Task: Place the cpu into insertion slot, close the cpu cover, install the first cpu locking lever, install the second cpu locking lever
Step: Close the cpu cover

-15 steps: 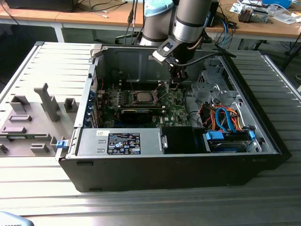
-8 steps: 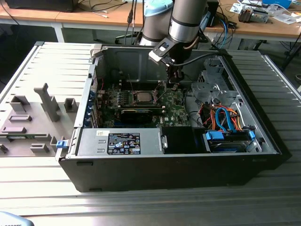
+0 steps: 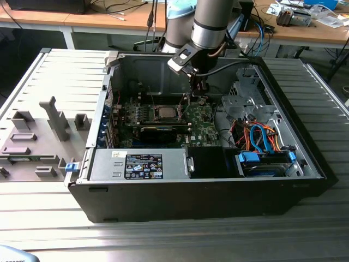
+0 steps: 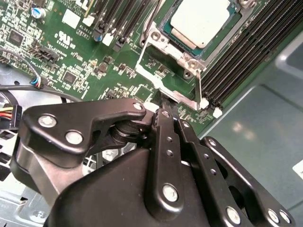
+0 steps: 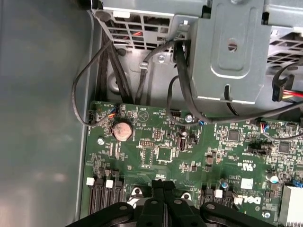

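The cpu lies flat, silver top up, in the insertion slot on the green board; the exterior view shows the cpu mid-board inside the case. The cpu cover, a silver frame with a window, stands open off one side of the slot. My gripper is shut, and its black fingertips press together right at the cover's outer edge with nothing between them. In the exterior view the gripper hangs just off the slot, toward that view's right. In the first wrist view the gripper hovers over the board.
Black memory slots flank the socket. A long black card and a labelled silver box lie nearer the case front. A metal drive cage and coloured cables crowd the exterior view's right. A coin battery sits on the board.
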### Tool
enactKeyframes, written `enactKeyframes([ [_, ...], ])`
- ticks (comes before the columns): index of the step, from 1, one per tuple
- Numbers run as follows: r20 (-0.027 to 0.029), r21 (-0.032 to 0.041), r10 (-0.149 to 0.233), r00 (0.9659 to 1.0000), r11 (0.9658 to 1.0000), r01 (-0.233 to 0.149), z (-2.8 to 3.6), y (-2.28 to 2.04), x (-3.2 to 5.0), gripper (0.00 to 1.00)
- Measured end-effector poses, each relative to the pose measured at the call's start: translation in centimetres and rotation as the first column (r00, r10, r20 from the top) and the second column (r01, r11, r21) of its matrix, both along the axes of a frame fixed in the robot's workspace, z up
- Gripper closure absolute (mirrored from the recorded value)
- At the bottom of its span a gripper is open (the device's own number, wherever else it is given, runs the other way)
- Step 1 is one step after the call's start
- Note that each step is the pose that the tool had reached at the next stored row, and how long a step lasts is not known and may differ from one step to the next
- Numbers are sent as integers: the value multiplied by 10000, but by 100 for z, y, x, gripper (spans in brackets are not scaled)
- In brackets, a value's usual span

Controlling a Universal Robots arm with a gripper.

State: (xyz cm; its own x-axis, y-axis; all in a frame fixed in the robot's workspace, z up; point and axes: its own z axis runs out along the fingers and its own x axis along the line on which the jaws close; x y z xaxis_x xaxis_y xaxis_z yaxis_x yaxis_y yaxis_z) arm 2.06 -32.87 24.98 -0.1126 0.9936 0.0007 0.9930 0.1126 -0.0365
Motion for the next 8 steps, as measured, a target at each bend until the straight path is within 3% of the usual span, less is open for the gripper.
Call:
enactKeyframes([
  [8, 16, 1, 0, 10000, 10000, 0, 0, 0, -91, 89],
])
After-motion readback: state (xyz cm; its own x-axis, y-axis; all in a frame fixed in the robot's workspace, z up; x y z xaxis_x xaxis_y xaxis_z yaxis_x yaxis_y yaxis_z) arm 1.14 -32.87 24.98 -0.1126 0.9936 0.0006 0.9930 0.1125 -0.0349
